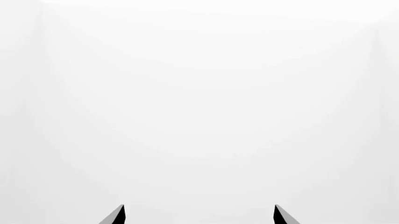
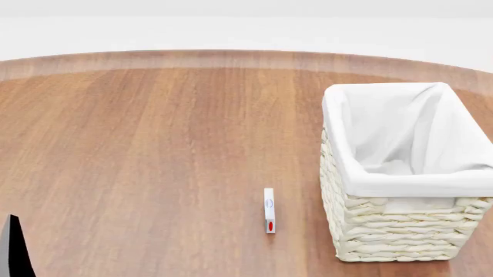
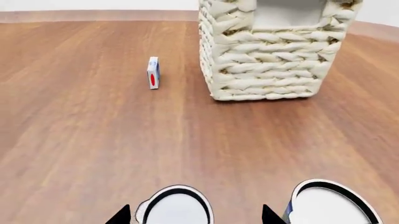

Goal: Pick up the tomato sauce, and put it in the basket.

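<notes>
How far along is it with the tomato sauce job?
Nothing looks done: the basket shows only its white lining. In hand: the right gripper is open, one silver can top lined up between its fingertips, another beside it; labels are hidden, so which is the tomato sauce I cannot tell. Left: grasp, lift, drop in. The left gripper is open, facing blank white.

Wicker basket and tomato sauce can on the table
Cream white-lined basket [image 2: 400, 231] stands upright, empty, toward the right edge; only the tomato sauce can [image 3: 175, 208]'s top shows.
</notes>
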Motion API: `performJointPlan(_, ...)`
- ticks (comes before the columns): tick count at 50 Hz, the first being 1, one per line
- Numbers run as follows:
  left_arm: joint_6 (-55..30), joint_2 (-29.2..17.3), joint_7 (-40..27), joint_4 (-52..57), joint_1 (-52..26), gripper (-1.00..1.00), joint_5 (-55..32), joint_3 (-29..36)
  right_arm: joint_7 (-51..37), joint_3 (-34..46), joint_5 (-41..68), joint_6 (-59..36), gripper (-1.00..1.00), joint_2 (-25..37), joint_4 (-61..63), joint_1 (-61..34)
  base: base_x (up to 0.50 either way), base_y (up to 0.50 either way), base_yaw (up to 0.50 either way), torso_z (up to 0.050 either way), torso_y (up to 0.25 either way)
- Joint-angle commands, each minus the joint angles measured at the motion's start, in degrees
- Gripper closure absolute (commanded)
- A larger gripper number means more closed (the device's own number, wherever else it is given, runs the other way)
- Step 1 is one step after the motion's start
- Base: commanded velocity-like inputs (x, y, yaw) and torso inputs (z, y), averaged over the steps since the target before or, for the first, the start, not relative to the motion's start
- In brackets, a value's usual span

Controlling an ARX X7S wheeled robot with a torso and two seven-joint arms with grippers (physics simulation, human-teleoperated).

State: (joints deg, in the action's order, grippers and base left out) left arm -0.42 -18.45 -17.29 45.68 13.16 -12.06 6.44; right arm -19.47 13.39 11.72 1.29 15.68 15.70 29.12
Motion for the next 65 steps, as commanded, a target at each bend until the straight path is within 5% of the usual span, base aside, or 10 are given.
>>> performJointPlan(1, 0.3, -0.4, -0.4, 0.2, 0.4, -1.00, -0.2, -0.3, 0.3, 1.1, -0.4, 0.4, -1.00, 0.3, -0.4, -0.3, 0.00, 0.00, 0.00, 0.000, 0.000)
performJointPlan(36, -0.1, -0.9, -1.4, -1.0, -0.6, -1.00, 0.1, 0.6, 0.8, 2.4, 1.2, -1.5, -1.00, 0.8, -1.8, -3.5, 0.00, 0.00, 0.00, 0.000, 0.000)
performJointPlan(65, 0.4, -1.6, -2.2, -1.5, -0.4, -1.00, 0.1, 0.6, 2.4, 3.3, 1.6, 4.1, -1.00, -1.0, -14.8, -5.9, 0.00, 0.00, 0.00, 0.000, 0.000)
